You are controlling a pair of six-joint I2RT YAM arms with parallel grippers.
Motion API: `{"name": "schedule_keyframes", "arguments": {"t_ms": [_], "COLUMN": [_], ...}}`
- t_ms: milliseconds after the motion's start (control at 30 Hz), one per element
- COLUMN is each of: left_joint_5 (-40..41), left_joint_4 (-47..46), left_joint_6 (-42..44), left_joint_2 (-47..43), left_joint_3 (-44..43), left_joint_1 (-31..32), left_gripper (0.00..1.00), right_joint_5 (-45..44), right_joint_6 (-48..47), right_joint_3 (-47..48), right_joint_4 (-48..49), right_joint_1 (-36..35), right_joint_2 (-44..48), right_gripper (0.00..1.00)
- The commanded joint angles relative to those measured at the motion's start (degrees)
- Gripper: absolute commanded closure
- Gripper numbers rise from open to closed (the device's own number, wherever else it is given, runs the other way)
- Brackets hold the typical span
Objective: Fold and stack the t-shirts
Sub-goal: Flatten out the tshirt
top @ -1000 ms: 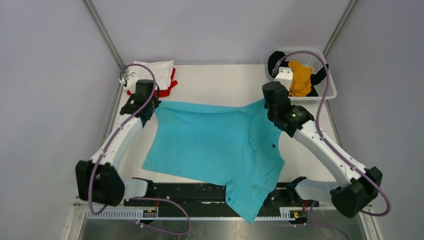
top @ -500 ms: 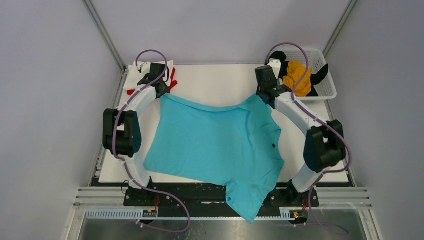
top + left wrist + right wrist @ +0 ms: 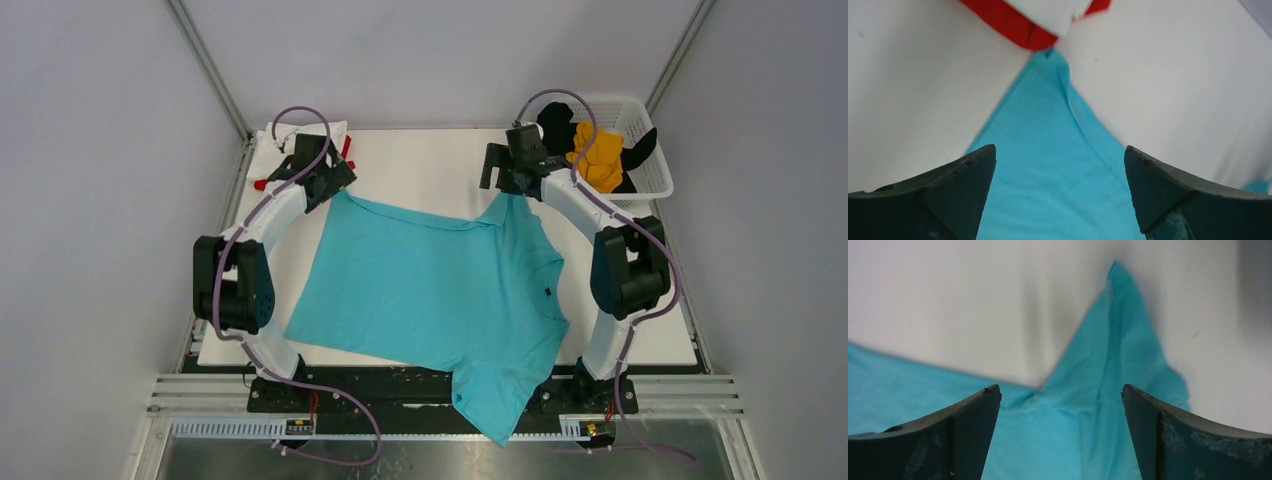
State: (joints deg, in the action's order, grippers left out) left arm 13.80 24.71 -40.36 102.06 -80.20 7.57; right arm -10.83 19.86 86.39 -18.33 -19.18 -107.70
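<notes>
A turquoise t-shirt [image 3: 430, 290] lies spread flat on the white table, its lower part hanging over the near edge. My left gripper [image 3: 337, 183] hovers open over the shirt's far left corner [image 3: 1048, 165], with nothing between its fingers [image 3: 1059, 147]. My right gripper [image 3: 500, 180] stands open above the far right corner [image 3: 1098, 365], also holding nothing [image 3: 1060, 386]. A folded white t-shirt [image 3: 310, 135] rests on a red one [image 3: 347, 152] at the far left; both show at the top of the left wrist view, white [image 3: 1048, 10] over red [image 3: 1013, 25].
A white mesh basket [image 3: 655, 185] stands at the far right corner of the table, holding a mustard-yellow shirt [image 3: 600, 155] and a black one [image 3: 553, 120]. Metal frame posts rise at both far corners. Grey walls close in the left and right sides.
Both grippers went from shut on the shirt's far corners to open, letting the corners go. Both arms moved lower and closer together, and the shirt's far edge settled onto the table.
</notes>
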Motion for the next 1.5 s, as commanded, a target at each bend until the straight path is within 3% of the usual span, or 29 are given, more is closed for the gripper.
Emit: {"name": "schedule_keyframes", "arguments": {"t_ms": [0, 233, 633, 1067, 1200, 1300, 1467], "left_joint_5": [-10.0, -15.9, -16.6, -11.7, -11.7, -10.3, -9.9], "left_joint_4": [-8.5, -13.9, -13.9, -10.6, -10.4, -10.0, -13.2], "left_joint_6": [-0.9, -3.5, -3.3, -1.9, -2.0, -2.0, -4.7], "left_joint_2": [-9.8, -11.1, -6.7, -7.9, -8.5, -8.9, -6.4], "left_joint_3": [10.8, 20.2, 23.1, 22.8, 22.5, 21.6, 19.0], "left_joint_1": [2.4, 6.5, 6.7, 6.6, 6.6, 6.6, 6.2], "left_gripper": [0.01, 0.01, 0.01, 0.01, 0.01, 0.01, 0.01], "right_joint_5": [16.9, 19.9, 14.1, 14.9, 20.9, 21.5, 21.0], "right_joint_6": [8.1, 17.9, 22.4, 19.2, 15.7, 11.9, 11.0], "right_joint_3": [-5.8, -13.9, -5.0, 40.8, 54.6, 47.8, 9.1], "right_joint_4": [0.6, 5.9, 4.2, -4.5, -9.5, -10.6, 4.0], "right_joint_1": [0.0, -0.1, 0.1, 1.6, 1.8, 1.8, 1.8], "right_joint_2": [4.2, 1.9, -9.2, -32.2, -37.9, -31.3, -10.5], "right_gripper": [0.00, 0.01, 0.01, 0.01, 0.01, 0.01, 0.01]}}
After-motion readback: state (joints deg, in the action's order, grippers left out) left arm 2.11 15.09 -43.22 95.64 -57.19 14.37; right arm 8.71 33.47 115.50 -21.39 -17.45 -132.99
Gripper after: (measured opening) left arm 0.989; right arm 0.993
